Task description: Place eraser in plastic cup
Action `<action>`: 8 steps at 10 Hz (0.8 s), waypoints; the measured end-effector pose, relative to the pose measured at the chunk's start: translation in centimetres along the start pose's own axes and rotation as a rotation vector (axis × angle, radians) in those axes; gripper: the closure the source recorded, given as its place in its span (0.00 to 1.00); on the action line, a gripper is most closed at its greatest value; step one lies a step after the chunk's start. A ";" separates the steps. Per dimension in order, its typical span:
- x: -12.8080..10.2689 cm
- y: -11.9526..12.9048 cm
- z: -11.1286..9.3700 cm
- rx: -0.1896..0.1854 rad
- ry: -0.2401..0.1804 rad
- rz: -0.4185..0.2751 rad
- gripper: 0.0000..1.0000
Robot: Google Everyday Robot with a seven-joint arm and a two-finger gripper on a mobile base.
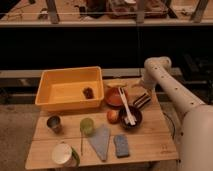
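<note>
One step is in hand, the reach: the pincer (139,89), spread, hangs just above the eraser (142,100) by the counter's (150,147) right edge. Next it likely must drop, pinch the eraser, and carry it left to the cup (87,125).

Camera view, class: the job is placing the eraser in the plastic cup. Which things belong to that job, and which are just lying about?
Belongs to the job: eraser; plastic cup; gripper, open, close behind the eraser.

Just lying about: yellow bin; metal cup; white-topped container; sponge; grey cloth; orange fruit; dark bowl; red bowl.
</note>
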 end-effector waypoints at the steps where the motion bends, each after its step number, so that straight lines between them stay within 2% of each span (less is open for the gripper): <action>1: 0.1 0.7 0.7 -0.004 -0.013 0.016 0.22; 4: 0.0 1.8 2.7 -0.022 -0.038 0.031 0.22; 8: -0.3 2.4 3.8 -0.033 -0.063 0.035 0.22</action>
